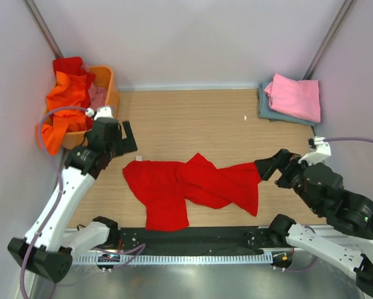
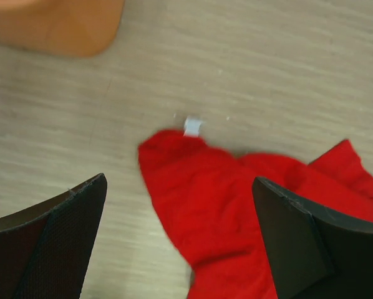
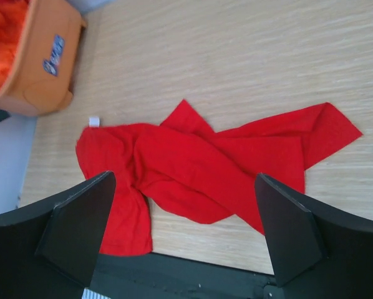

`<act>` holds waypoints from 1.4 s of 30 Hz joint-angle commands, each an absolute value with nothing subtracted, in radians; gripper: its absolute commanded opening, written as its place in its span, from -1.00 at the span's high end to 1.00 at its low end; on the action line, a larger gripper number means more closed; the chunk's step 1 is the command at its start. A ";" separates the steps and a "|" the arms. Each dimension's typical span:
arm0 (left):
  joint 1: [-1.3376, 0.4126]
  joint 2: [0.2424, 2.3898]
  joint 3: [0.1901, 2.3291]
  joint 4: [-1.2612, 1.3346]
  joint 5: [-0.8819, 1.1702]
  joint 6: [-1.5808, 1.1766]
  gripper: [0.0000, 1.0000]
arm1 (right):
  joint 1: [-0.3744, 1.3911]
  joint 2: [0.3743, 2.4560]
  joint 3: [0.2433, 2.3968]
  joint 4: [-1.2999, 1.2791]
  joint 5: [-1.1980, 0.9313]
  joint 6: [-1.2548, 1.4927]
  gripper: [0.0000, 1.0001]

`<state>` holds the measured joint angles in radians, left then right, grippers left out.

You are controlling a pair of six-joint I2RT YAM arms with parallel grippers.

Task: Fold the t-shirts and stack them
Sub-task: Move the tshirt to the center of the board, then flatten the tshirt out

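Observation:
A large red t-shirt [image 1: 186,190] lies crumpled across the middle of the table, with a small white tag [image 2: 192,126] at its left corner. My left gripper [image 1: 126,141] hovers open high above the table near that left corner [image 2: 179,180], holding nothing. My right gripper [image 1: 271,167] is open at the shirt's right end, and its wrist view looks over the whole red t-shirt [image 3: 199,168] between the fingers [image 3: 185,176]. At the back right, a folded pink t-shirt [image 1: 294,96] rests on a folded grey-blue t-shirt [image 1: 264,109].
An orange plastic basket [image 1: 106,80] stands at the back left, holding an orange t-shirt [image 1: 65,99] that spills over its rim, plus red and pink cloth. Grey walls close in both sides. A black rail [image 1: 193,237] runs along the near edge.

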<state>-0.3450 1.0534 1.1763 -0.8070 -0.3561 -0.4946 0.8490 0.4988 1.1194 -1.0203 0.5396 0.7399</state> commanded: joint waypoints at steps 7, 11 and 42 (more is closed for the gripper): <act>-0.347 0.701 0.987 -0.880 -0.047 -0.724 -0.68 | 0.851 0.722 0.930 -0.908 0.383 0.842 -1.00; -0.388 0.595 0.788 -0.905 0.046 -0.863 -0.51 | 0.851 0.765 0.887 -0.945 0.463 0.925 -1.00; -1.200 0.986 0.485 -0.779 -0.339 -1.496 -0.71 | 0.954 0.988 0.511 -0.899 0.348 1.220 -0.59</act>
<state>-1.1931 0.9966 0.5053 -0.8295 -0.2962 -1.4467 0.9474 0.9417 0.4950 -0.9287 0.3187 1.1954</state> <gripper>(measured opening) 0.859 0.799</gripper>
